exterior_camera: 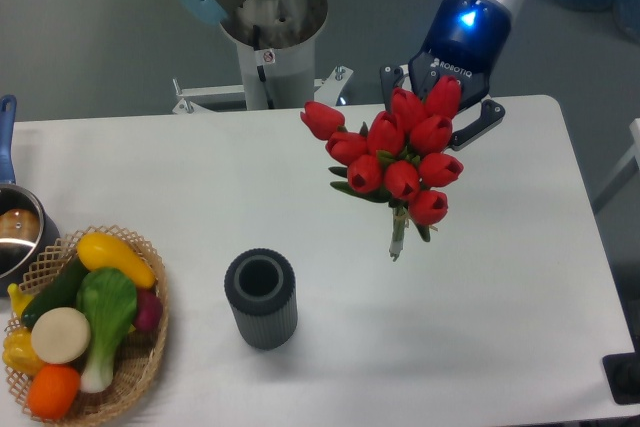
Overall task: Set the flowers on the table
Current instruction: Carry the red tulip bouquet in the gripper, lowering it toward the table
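The flowers [400, 162], a bunch of red tulip buds with green leaves and short stems, hang upright with the stems pointing down over the right half of the white table [500, 327]. My gripper [437, 112] comes down from the back right. Its two fingers [482, 122] stand on either side of the topmost buds and hold the bunch there. The fingertips are hidden behind the buds. I cannot tell whether the stem ends [396, 247] touch the tabletop.
A dark grey ribbed vase [261, 299] stands empty at the front middle, left of the flowers. A wicker basket of vegetables [85, 327] sits at the front left, with a pot [15, 232] behind it. The robot base [272, 32] stands at the back edge.
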`<state>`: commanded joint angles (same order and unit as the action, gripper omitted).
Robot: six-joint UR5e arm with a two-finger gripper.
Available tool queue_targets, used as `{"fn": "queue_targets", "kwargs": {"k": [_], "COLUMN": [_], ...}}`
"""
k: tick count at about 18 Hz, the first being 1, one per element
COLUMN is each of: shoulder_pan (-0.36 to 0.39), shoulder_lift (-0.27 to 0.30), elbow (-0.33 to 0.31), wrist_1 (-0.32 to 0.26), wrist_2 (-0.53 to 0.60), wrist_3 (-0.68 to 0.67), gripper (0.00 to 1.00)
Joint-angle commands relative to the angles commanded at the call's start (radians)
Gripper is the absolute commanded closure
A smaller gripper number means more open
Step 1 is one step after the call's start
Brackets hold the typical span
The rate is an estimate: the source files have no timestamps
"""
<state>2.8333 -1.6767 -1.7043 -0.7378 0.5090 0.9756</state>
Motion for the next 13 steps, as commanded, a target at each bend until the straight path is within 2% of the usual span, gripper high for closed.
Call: {"fn": "queue_targets", "kwargs": {"k": [3,7,9,12,13], "shoulder_pan": [-0.005,-0.009,-0.015,-0.054,-0.081], "shoulder_lift": [0.012,0.024,0.032,0.028,0.022], "elbow": [0.0,-0.011,-0.015,-0.02,-0.029], "wrist_1": [-0.002,-0.011,-0.014,-0.018,-0.02], "wrist_2": [0.109,0.195,0.299,0.408,0.478], "wrist_3": [0.005,0.005,0.005,0.008,0.011], "gripper": [0.74,0.74,0.74,0.75,0.75]}}
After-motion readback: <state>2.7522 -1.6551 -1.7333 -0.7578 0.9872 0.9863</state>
